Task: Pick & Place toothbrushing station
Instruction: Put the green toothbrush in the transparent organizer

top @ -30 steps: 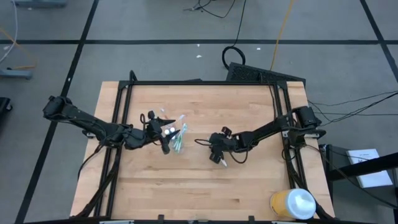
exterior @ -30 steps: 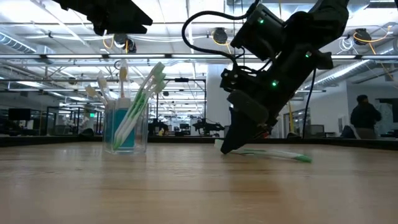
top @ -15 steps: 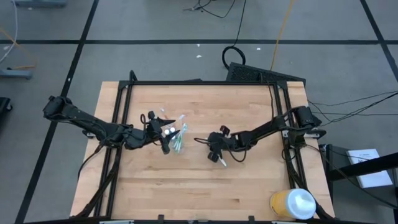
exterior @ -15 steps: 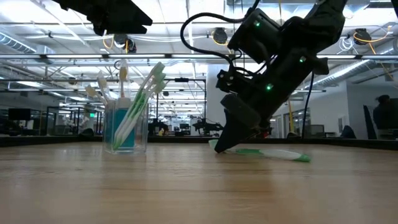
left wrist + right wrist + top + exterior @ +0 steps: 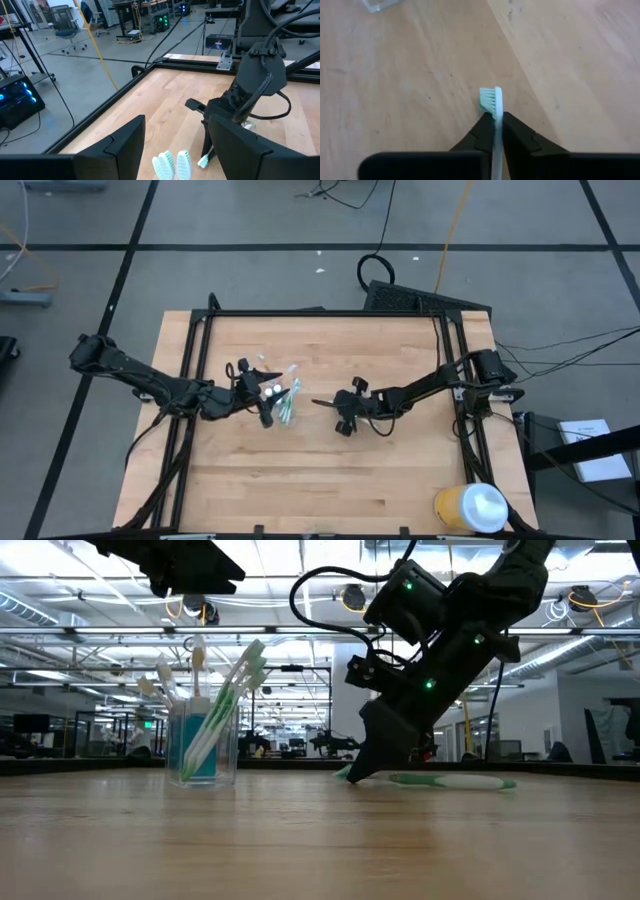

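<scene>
A clear plastic cup [image 5: 285,404] [image 5: 203,746] stands upright left of the table's middle. It holds several green and white toothbrushes and a blue tube. My left gripper [image 5: 266,406] [image 5: 175,150] is open just above the cup, and two brush heads [image 5: 172,165] show between its fingers. My right gripper [image 5: 343,423] [image 5: 362,770] is right of the cup, low at the table. It is shut on a green-and-white toothbrush [image 5: 450,781] [image 5: 493,107]. My right gripper pinches the toothbrush's neck [image 5: 496,125], just behind the bristle head [image 5: 489,98], between its two fingertips. The fingers slant down from the table's right side and lie along the brush. The head sticks out past the tips toward the cup. The handle [image 5: 460,781] lies level along the tabletop behind them.
A big yellow container with a white lid [image 5: 470,508] stands at the table's near right corner. A black frame rail [image 5: 320,313] runs along the far edge and down both sides. Bare wood lies between the cup and my right gripper and across the near half.
My right gripper has moved a little toward the cup and the far edge, and has just shut on the toothbrush. The brush has turned a little on the table, and its handle still lies flat. My left gripper has kept still.
</scene>
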`<state>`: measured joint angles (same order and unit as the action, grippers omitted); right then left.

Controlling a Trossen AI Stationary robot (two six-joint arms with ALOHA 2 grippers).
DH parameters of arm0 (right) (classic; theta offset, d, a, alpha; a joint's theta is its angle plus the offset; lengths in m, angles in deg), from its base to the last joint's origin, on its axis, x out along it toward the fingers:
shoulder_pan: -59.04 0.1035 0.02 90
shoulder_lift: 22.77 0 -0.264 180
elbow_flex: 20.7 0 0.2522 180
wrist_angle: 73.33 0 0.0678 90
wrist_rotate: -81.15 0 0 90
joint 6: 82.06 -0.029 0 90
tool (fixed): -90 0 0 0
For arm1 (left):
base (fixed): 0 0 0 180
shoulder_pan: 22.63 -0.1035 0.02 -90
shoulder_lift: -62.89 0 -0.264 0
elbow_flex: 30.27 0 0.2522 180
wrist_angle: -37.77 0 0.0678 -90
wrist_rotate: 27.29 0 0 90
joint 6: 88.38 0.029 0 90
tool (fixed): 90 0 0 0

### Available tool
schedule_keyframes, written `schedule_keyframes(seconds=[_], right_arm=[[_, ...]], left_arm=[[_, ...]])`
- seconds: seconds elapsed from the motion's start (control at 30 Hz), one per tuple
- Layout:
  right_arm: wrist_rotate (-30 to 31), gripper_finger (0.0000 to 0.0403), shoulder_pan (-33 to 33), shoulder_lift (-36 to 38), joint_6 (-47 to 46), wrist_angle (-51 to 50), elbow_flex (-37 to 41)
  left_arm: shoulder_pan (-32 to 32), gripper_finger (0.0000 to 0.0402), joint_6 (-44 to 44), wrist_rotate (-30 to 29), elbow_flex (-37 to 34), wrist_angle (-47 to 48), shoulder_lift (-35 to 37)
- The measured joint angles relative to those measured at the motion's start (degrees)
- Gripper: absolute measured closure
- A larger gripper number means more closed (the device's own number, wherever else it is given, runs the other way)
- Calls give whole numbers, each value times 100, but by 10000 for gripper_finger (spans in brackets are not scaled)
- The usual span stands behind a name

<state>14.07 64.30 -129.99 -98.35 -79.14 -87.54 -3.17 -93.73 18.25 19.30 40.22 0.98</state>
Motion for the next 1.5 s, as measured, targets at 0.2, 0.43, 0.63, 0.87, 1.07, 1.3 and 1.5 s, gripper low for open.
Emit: schedule_keyframes(seconds=[0.2,0.43,0.63,0.87,1.07,1.3,1.5], right_arm=[[-333,387,-5,362,493,686,20],[-335,390,28,1302,1080,812,9],[-366,390,147,2249,1707,1631,151],[-1302,390,199,2577,2167,3712,554],[-1568,390,197,2549,2232,4269,667],[-1571,390,197,2549,2305,4514,667],[-1588,390,197,2549,2320,4581,667]], left_arm=[[0,174,-15,2,0,0,0],[-30,174,-15,357,0,9,-4],[-142,174,-9,416,0,-481,-294],[-427,174,558,1536,1,-2611,-1381],[-658,174,807,2525,2,-4967,-2340],[-1104,174,256,3142,149,-5905,-2975],[-1309,174,56,3701,733,-5881,-3500]])
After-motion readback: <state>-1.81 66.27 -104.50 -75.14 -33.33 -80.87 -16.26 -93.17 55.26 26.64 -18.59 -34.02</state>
